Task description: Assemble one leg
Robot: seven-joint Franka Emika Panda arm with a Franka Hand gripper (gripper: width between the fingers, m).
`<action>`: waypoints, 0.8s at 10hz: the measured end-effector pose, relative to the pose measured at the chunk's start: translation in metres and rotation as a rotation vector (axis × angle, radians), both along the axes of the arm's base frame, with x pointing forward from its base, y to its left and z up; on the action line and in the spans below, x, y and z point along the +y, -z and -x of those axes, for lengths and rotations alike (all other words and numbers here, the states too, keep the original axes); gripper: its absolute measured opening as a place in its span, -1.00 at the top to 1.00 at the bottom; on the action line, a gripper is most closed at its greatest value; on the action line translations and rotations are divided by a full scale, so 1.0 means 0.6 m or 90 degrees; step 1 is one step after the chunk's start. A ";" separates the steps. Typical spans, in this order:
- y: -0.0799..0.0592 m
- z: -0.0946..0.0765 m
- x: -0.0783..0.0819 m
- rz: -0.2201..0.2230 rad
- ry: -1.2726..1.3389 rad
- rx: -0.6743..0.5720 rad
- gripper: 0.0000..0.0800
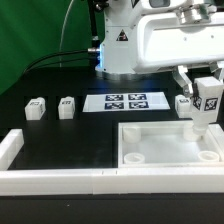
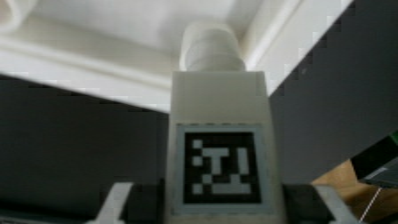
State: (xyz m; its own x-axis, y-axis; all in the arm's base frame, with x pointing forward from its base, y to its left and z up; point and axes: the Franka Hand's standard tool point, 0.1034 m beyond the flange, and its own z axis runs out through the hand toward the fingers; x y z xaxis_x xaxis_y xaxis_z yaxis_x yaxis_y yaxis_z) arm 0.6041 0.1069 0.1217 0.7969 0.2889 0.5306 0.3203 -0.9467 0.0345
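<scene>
the pincer (image 1: 206, 92) grips a blocky white tagged leg (image 1: 203, 116) over the rimmed tray (image 1: 160, 128).

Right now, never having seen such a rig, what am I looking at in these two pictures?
The white machine is a robot arm that ends in a two-finger gripper. One picture comes from a camera standing off the arm, looking across a black table. The other comes from a camera on the wrist, looking along the held part. The gripper is shut on a leg, a small white block with a black-and-white tag, held upright over a corner of the large white tray. Three more legs lie loose: one and another toward the exterior view's left, a third beside the gripper. The flat sheet with four tags is the marker board.
</scene>
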 end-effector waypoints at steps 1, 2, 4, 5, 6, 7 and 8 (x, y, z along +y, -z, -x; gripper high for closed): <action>-0.006 -0.018 -0.005 -0.003 0.012 0.008 0.27; -0.005 -0.014 -0.002 -0.002 0.007 0.000 0.27; -0.002 -0.012 -0.002 -0.002 0.006 -0.002 0.27; -0.004 -0.015 -0.005 -0.005 0.006 -0.029 0.27; -0.001 -0.013 -0.005 -0.006 0.007 -0.032 0.27; 0.006 -0.002 -0.007 -0.016 0.019 -0.062 0.27; 0.028 0.011 -0.002 -0.016 0.025 -0.023 0.27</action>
State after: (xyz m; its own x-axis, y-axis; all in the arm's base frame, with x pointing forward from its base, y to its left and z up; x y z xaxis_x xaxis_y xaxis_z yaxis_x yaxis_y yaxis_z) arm 0.5975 0.1058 0.1051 0.7877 0.2449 0.5653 0.2825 -0.9590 0.0220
